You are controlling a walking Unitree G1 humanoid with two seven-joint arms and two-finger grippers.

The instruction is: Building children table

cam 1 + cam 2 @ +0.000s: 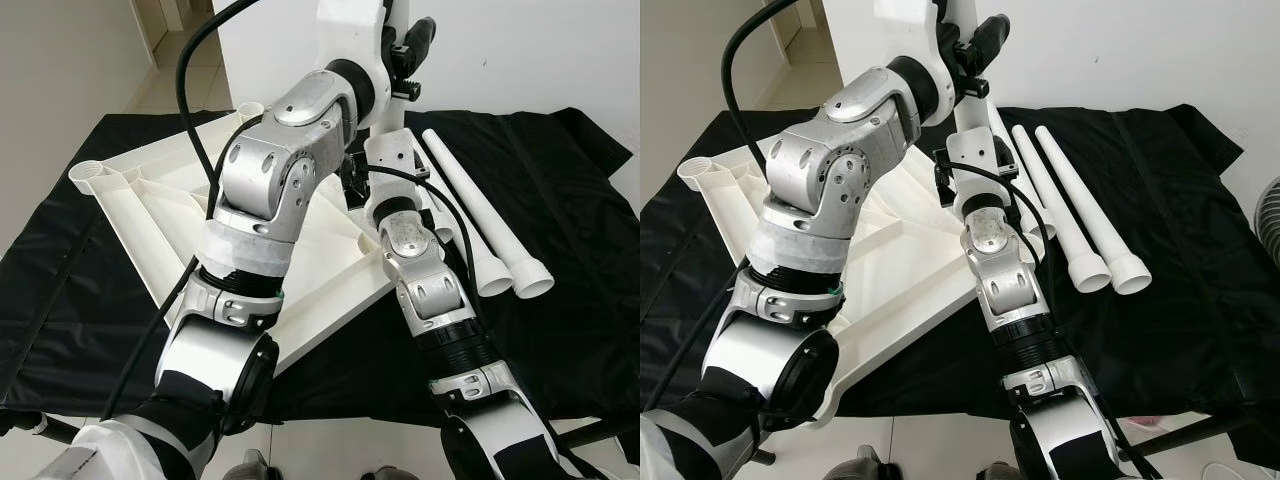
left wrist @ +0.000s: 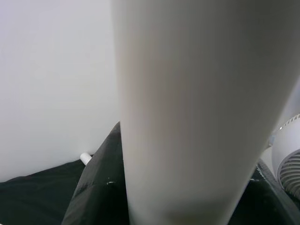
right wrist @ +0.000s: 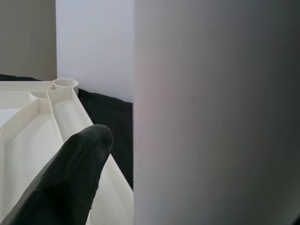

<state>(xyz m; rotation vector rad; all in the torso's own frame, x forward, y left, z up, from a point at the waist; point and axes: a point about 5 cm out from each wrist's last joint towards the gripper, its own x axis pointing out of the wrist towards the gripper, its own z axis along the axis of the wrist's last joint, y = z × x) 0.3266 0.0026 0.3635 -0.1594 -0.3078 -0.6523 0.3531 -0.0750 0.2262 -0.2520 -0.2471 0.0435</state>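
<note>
gripping upright table leg (image 2: 187, 117) with left end effector, fan (image 2: 288, 161) beside, tabletop (image 3: 28, 136) below

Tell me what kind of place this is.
Probably a room in a home: tiled floor, plain white wall, and a black cloth spread as a work surface under the white tabletop and loose legs.
</note>
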